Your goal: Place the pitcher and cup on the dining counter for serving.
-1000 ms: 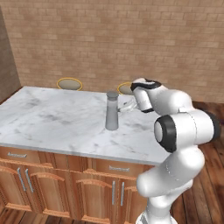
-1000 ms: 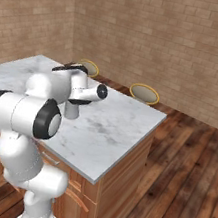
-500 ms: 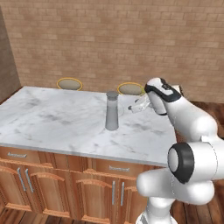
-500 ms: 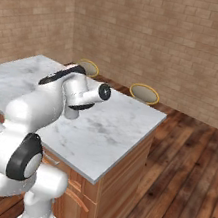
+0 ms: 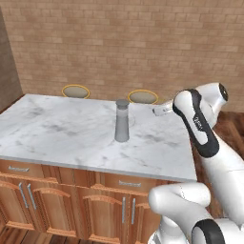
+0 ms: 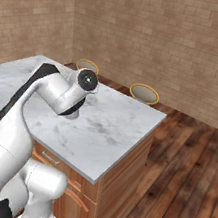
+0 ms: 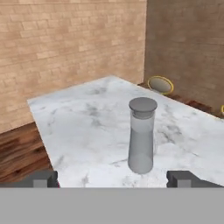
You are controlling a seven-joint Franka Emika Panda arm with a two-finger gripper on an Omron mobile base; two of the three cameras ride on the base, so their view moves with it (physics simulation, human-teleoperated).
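Over the right part of the table (image 5: pixel 57 138), the claw (image 7: pixel 113 179) hangs with its jaws spread wide and nothing between them; in the hand view its two dark tips stand well apart at the bottom, looking across the marble at the pitcher (image 7: pixel 141 135). The pitcher stands upright on the dining counter top, well in from every edge, with bare marble between it and the claw. In the left base view the pitcher (image 5: pixel 122 120) stands left of the arm, near the middle of the top and toward the far side. By that, the pitcher's half of the job looks done and the claw released from it. The cup is not to be made out on the marble, so fetching it would seem to be the step left. That calls for drawing the arm clear without knocking the tall, narrow pitcher, then finding the cup. Two round yellow-rimmed stools (image 5: pixel 75 91) stand beyond the far edge.
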